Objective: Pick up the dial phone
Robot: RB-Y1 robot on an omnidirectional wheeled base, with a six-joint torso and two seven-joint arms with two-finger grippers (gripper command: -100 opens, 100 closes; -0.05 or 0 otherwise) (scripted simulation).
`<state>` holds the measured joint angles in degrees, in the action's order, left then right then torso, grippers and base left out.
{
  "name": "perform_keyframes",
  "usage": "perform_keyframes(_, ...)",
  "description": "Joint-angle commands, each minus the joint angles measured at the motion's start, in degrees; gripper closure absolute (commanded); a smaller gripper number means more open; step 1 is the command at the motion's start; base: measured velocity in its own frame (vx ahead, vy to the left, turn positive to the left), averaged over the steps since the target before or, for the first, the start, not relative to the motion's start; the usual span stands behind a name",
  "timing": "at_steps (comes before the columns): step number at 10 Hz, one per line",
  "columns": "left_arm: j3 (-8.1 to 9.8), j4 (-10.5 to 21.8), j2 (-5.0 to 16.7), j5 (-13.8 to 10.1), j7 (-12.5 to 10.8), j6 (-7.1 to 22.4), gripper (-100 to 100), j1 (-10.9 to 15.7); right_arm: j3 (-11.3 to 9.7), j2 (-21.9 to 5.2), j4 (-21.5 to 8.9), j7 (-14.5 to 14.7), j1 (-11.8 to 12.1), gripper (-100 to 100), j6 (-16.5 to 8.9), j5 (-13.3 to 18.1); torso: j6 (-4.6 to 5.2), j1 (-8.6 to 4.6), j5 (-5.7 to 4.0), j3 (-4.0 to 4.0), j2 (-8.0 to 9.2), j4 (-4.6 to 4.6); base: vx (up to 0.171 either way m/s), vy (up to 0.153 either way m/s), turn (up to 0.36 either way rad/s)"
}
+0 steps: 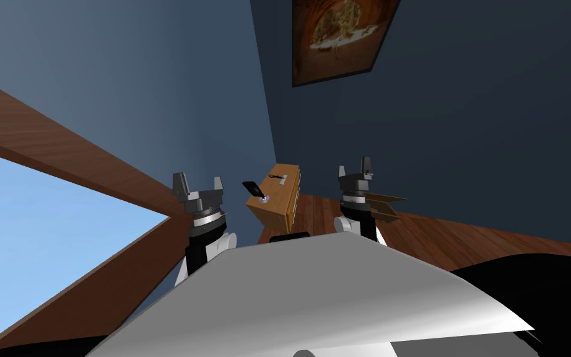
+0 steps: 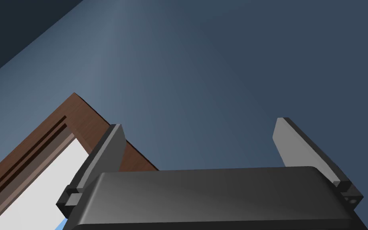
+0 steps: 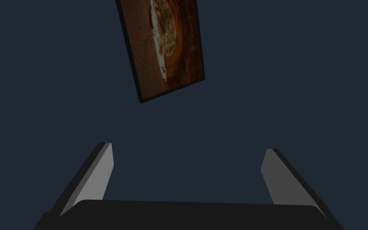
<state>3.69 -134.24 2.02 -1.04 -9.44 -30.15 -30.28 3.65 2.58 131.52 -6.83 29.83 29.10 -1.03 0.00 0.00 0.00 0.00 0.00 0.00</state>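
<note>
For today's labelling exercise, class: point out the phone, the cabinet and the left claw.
Phone (image 1: 255,191): head view, black handset.
Cabinet (image 1: 276,202): head view, bare top.
Left claw (image 1: 199,180): head view, midway between fingertips.

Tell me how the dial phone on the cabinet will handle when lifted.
The dial phone looks small and rigid, so probably light. Its dark handset sticks up tilted and may come off separately. Near the cabinet edge, a push might drop it.

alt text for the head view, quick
A dark phone lies on a wooden cabinet in a blue-walled corner ahead. The left end effector and right end effector are raised, open and empty, either side of it. A window is at left, a framed picture high on the wall.
</note>
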Motion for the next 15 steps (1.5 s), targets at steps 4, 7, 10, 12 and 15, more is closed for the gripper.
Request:
perform_keyframes(4, 2.63, 6.4, 4.0, -5.3, -0.5, -0.7, -100, 4.7, 0.0, 0.0, 0.0, 0.0, 0.0, 0, 0.0, 0.0, 0.01, -0.38, -0.08, 0.02, 0.03, 0.01, -0.011, -0.094, -0.01)
perform_keyframes(7, 5.36, 12.0, 5.4, -10.3, -1.1, -1.5, -100, 9.6, 0.0, 0.0, 0.0, 0.0, 0.0, 0, 0.0, 0.0, 0.01, -0.53, -0.12, 0.0, 0.0, 0.0, -0.019, -0.142, -0.014)
perform_keyframes(10, 7.55, 16.8, 6.2, -14.4, -1.6, -2.1, -100, 13.2, 0.0, 0.0, 0.0, 0.0, 0.0, 0, 0.0, 0.0, 0.0, -0.43, -0.1, 0.01, 0.01, 0.0, -0.012, -0.12, -0.011)
perform_keyframes(12, 8.74, 20.6, 6.5, -17.3, -1.9, -2.4, -100, 15.5, 0.0, 0.0, 0.0, 0.0, 0.0, 0, 0.0, 0.0, 0.0, -0.4, -0.1, 0.02, 0.03, 0.01, -0.019, -0.109, -0.011)
perform_keyframes(15, 11.25, 26.1, 7.1, -22.0, -2.5, -3.2, -100, 19.8, 0.0, 0.0, 0.0, 0.0, 0.0, 0, 0.0, 0.0, -0.01, -0.48, -0.12, 0.01, 0.02, 0.01, -0.009, -0.135, -0.01)
